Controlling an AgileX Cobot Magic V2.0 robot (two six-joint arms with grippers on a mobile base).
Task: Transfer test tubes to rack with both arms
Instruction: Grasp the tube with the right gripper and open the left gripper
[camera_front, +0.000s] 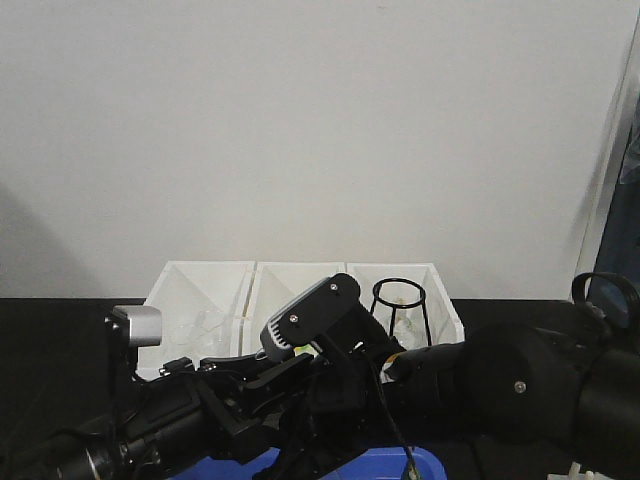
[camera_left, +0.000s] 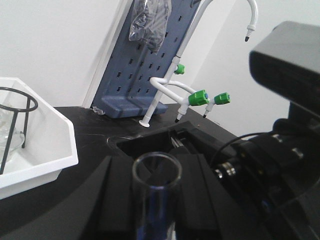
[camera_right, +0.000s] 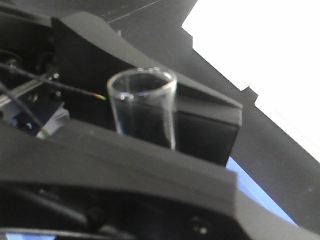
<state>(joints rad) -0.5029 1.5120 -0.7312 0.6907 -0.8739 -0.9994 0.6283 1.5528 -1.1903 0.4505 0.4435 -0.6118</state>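
**Tube orientation.** In the left wrist view a tube (camera_left: 155, 210) stands with its long axis from 6 to 12 o'clock. The open mouth is at 12 and the lower end is cut off by the frame edge. The right wrist view also shows a tube (camera_right: 143, 107), mouth at 12 o'clock and axis near upright. It cannot be told whether both views show the same tube.

**View differences.**
- The front view shows the left arm (camera_front: 150, 420) and right arm (camera_front: 520, 390) lying low, meeting at 6 o'clock in front of three white bins (camera_front: 205, 285). No tube can be made out there.
- The left wrist view shows the blue pegboard (camera_left: 140, 65) at 12 o'clock and the white taps (camera_left: 192, 97) at 1 o'clock.
- A tripod ring (camera_front: 400, 295) stands in the right-hand bin.
- A blue tray (camera_front: 420, 465) lies at 6 o'clock.

**Fingers.**
- The left gripper (camera_left: 155, 172) has its fingers (camera_left: 107, 200) closed to tube width, pressing both sides of the tube.
- The right gripper (camera_right: 210, 160) is likewise narrowed, and the tube is clamped between its fingers (camera_right: 205, 132).
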